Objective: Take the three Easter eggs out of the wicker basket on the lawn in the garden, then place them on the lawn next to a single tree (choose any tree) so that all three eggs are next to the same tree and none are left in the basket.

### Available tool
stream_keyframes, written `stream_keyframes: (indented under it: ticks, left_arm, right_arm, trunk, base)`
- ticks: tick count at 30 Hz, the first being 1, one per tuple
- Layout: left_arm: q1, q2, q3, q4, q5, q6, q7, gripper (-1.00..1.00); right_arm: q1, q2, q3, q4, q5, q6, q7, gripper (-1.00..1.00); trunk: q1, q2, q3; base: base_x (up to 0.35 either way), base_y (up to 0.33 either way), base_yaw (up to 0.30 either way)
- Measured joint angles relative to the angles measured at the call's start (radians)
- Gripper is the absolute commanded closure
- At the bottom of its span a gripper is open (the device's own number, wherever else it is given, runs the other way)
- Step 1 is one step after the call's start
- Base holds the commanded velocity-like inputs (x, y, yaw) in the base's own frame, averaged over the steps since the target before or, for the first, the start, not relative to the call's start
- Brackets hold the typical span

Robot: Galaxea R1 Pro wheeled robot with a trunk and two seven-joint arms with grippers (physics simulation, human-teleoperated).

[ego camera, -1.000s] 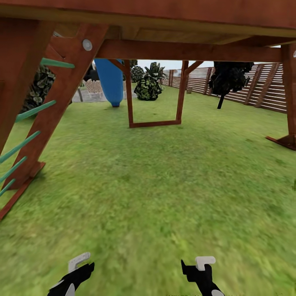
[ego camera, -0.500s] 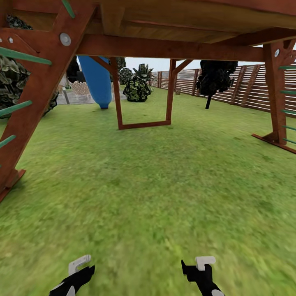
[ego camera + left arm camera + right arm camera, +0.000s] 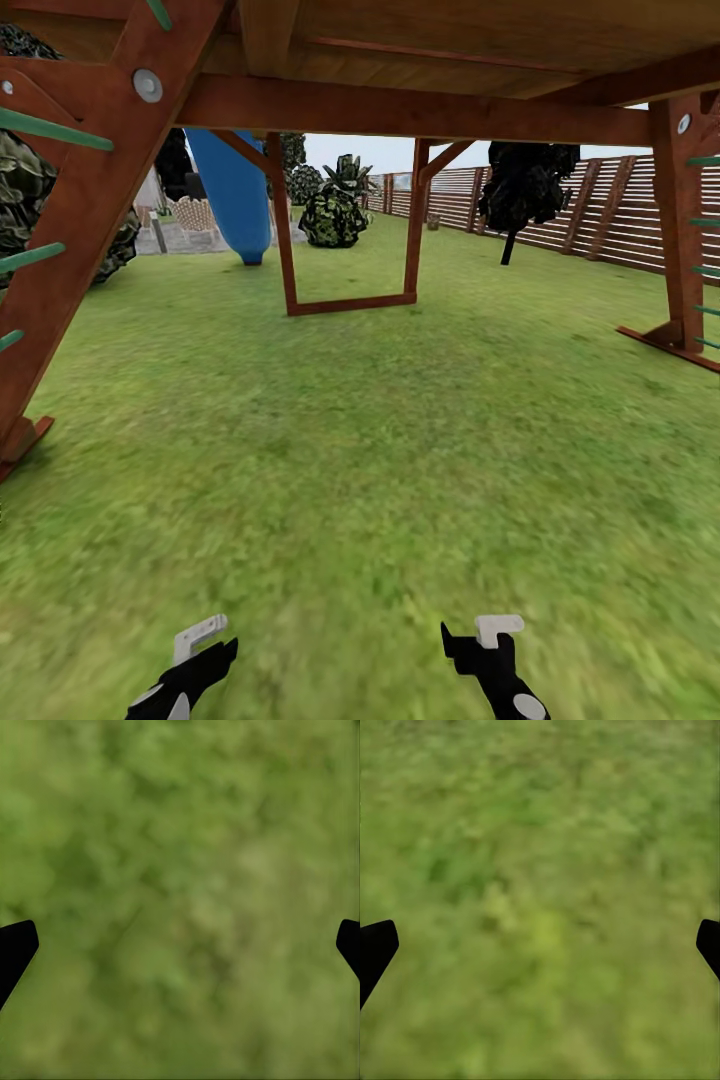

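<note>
I'm looking out from under a red-brown wooden play frame [image 3: 400, 110] across the short mottled green lawn [image 3: 380, 440]. Past the blue plastic slide [image 3: 232, 195], on grey paving, I can make out something pale and woven [image 3: 195, 213], possibly a basket, too small to tell. A brown slatted fence [image 3: 610, 215] and a black-trunked dark tree [image 3: 525, 190] stand far right. My left claw [image 3: 180, 945] and right claw [image 3: 540, 945] hang over grass, jaws spread wide, empty
</note>
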State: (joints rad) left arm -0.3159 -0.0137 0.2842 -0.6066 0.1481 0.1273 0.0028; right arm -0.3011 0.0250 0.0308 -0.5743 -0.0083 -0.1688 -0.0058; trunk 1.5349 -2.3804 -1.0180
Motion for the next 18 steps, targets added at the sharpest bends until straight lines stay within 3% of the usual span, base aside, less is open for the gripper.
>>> stream_keyframes:
  ticks: [18]
  left_arm:
    - [0.0, -0.001, 0.0, -0.001, -0.001, -0.007, 0.0, -1.0]
  right_arm:
    - [-0.001, 0.0, 0.0, 0.0, 0.0, 0.0, 0.0, -1.0]
  trunk:
    - [0.0, 0.0, 0.0]
  base:
    - [0.0, 0.0, 0.0]
